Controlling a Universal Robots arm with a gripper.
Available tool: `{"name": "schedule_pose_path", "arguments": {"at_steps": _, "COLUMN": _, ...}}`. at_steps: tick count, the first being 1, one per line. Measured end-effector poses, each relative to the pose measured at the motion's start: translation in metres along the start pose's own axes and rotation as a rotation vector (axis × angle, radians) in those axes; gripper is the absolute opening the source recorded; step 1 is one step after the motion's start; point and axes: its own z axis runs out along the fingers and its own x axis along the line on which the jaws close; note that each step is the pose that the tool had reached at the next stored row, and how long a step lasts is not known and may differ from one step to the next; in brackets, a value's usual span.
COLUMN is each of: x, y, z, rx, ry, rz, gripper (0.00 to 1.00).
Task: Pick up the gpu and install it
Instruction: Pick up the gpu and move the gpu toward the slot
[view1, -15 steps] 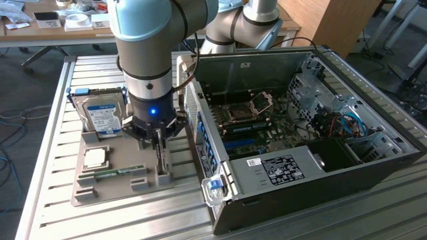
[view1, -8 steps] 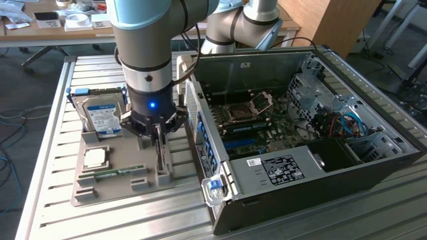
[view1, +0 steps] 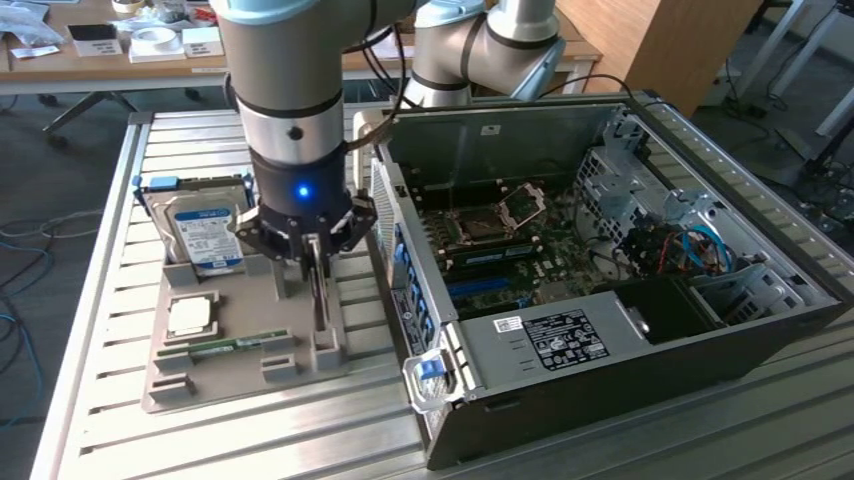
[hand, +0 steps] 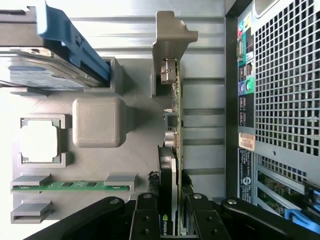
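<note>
The gpu (hand: 175, 105) hangs on edge from my gripper above the grey holder tray (hand: 95, 122), its green board thin-on, silvery bracket (hand: 170, 35) at one end and black cooler (hand: 167, 170) near my fingers. My gripper (hand: 171, 220) straddles the card's end, and its black fingers (hand: 147, 215) press against both faces. In the exterior view the gripper (view1: 318, 268) points straight down onto the gpu (view1: 320, 305), which is held just above the tray (view1: 240, 385) beside the open computer case (view1: 747, 330).
The tray holds a hard drive (view1: 207, 235) with a blue-white label, a square processor (view1: 191, 317) and a green RAM stick (view1: 238, 346). The case lies on its side at the exterior view's right, motherboard (view1: 514, 245) exposed. A second arm base (view1: 467, 50) stands behind.
</note>
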Motion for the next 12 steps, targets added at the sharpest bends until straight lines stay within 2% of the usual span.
{"name": "schedule_pose_path", "arguments": {"at_steps": 12, "x": -0.001, "y": 0.0019, "z": -0.0464, "rx": -0.0001, "ry": 0.0005, "rz": -0.011, "gripper": 0.27}}
